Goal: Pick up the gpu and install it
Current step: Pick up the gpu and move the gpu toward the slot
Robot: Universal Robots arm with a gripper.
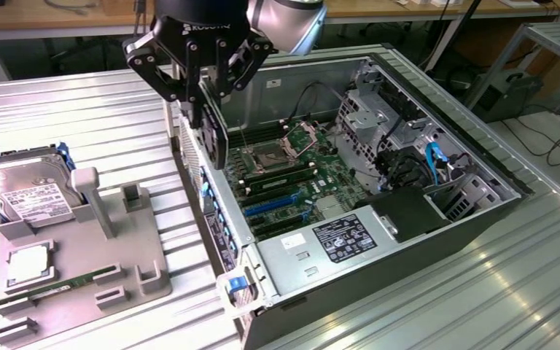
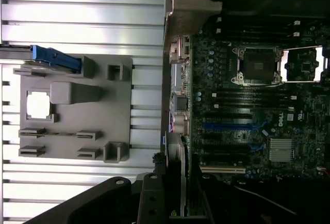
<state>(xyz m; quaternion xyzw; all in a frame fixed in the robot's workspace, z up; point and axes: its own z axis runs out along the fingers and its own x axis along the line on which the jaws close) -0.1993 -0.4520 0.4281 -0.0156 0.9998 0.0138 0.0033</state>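
The gpu (image 1: 213, 138), a thin dark card, hangs upright below my gripper (image 1: 205, 98), which is shut on its top edge. It hovers over the rear-left wall of the open computer case (image 1: 475, 197), above the motherboard (image 1: 300, 175). The blue expansion slots (image 1: 275, 205) lie lower down the board, nearer the power supply. In the wrist view the gpu (image 2: 183, 175) is seen edge-on with its silver bracket strip, held by my gripper (image 2: 178, 206), beside the case's rear wall. The blue slots (image 2: 227, 127) run alongside on the motherboard (image 2: 268, 100).
A grey holder tray (image 1: 76, 255) sits on the ribbed metal table at the exterior view's left, carrying a hard drive (image 1: 27, 193), a processor chip (image 1: 29, 264) and a green memory stick (image 1: 52, 289). The power supply (image 1: 343, 237) and drive cage (image 1: 387, 124) fill the case's other sides.
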